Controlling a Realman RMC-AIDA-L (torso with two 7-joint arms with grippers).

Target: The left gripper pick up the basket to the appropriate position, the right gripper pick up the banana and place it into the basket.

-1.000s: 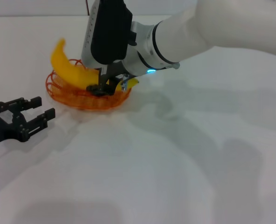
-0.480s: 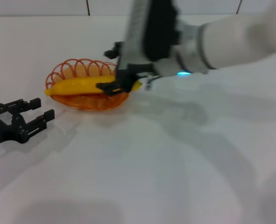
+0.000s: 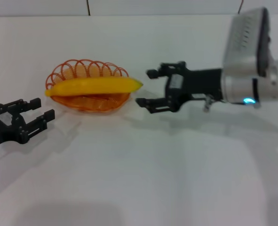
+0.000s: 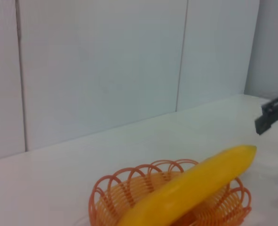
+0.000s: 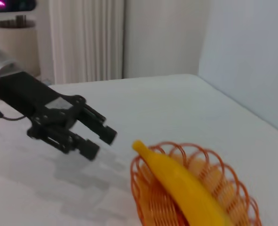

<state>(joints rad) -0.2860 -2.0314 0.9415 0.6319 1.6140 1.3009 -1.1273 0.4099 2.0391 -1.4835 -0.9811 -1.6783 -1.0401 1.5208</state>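
Observation:
The orange wire basket [image 3: 89,101] stands on the white table at the far left. The yellow banana [image 3: 94,86] lies flat across its rim, its right tip sticking out past the edge. My right gripper [image 3: 146,88] is open and empty, level with the banana and just right of its tip, apart from it. My left gripper [image 3: 43,108] is open and empty on the table, left of and nearer than the basket. The left wrist view shows the banana [image 4: 190,187] on the basket [image 4: 114,189]. The right wrist view shows the banana [image 5: 181,183], basket [image 5: 209,157] and left gripper [image 5: 99,142].
The white table [image 3: 143,169] spreads wide in front of and right of the basket. A pale wall [image 4: 106,66] rises behind the table's far edge. A white curtain [image 5: 87,40] hangs beyond the table in the right wrist view.
My right gripper let go of the banana and drew back to the right, open. The banana tipped down from a tilt to lie flat across the basket. The left arm has not moved.

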